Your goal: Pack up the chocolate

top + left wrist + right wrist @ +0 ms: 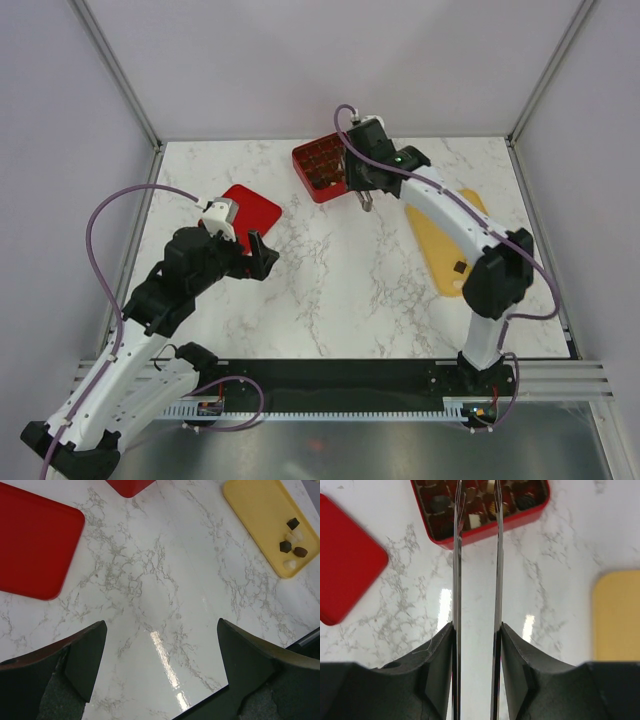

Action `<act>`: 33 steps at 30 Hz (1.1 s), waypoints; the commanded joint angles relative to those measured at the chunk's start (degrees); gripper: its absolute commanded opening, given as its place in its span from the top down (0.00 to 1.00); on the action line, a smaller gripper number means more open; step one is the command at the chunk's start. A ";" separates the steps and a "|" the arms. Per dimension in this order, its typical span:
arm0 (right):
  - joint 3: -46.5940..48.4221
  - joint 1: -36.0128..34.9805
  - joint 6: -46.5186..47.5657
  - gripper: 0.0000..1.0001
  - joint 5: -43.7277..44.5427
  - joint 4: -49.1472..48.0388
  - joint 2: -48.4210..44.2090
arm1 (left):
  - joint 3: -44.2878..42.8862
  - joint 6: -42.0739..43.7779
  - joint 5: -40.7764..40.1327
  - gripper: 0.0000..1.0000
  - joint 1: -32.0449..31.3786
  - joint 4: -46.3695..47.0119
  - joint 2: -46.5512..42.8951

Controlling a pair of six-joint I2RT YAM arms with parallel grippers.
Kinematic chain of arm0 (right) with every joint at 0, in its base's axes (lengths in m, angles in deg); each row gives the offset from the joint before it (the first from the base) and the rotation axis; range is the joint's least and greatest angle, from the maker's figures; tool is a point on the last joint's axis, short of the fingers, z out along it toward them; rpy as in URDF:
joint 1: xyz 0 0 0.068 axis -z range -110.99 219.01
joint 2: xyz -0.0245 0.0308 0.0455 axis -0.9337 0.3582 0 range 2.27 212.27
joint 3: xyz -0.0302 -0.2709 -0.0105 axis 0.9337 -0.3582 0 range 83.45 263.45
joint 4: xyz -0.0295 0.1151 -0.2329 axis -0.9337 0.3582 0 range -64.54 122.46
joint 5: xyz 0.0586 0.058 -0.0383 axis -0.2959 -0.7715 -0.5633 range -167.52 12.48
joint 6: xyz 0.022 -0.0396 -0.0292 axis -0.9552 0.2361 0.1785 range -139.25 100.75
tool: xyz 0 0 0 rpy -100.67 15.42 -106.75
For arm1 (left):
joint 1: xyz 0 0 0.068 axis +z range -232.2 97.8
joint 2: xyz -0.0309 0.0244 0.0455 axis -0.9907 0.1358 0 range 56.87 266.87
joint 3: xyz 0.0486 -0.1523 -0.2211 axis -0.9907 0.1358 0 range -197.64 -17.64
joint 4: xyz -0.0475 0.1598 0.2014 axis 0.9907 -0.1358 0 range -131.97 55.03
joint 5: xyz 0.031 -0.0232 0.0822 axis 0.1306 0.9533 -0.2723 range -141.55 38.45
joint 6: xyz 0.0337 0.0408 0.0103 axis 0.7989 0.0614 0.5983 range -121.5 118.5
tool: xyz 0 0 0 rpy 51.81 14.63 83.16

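Several tiny chocolate pieces [292, 542], dark brown and cream, lie at the near end of the flat yellow tray [255, 510]; in the top view one dark piece [459, 268] shows there. More pieces fill cells of the red gridded box [480, 510], seen at the back [320, 165]. My right gripper [476, 487] has two long thin metal blades standing apart, with nothing visible between them. It hangs just right of the box's near corner [366, 200]. My left gripper [162, 645] is open and empty over bare marble [250, 262].
A flat red lid [250, 210] lies left of the box, just behind my left gripper, and shows in the left wrist view [35, 540]. My right arm crosses over the yellow tray [440, 235]. The marble table [340, 280] has raised frame rails along its sides.
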 commanded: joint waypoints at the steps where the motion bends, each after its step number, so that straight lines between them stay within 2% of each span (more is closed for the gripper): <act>1: -9.88 0.69 -0.20 0.53 4.69 2.38 -12.11 | -0.66 2.16 0.04 0.00 0.19 0.35 -0.86; 7: -28.34 6.13 -6.52 0.53 5.31 8.80 -27.93 | -0.75 2.07 1.01 0.00 0.10 0.44 -0.59; 15: -43.49 14.75 -7.67 0.52 3.21 14.78 -42.08 | -0.75 2.07 2.06 0.00 0.19 0.70 -0.59; 22: -50.69 16.86 -9.16 0.52 2.50 17.15 -46.40 | -0.66 1.98 2.33 0.00 0.19 0.70 -0.42; 33: -55.45 18.00 -10.31 0.52 2.86 17.42 -48.25 | -0.75 1.89 2.59 0.00 0.10 0.79 0.20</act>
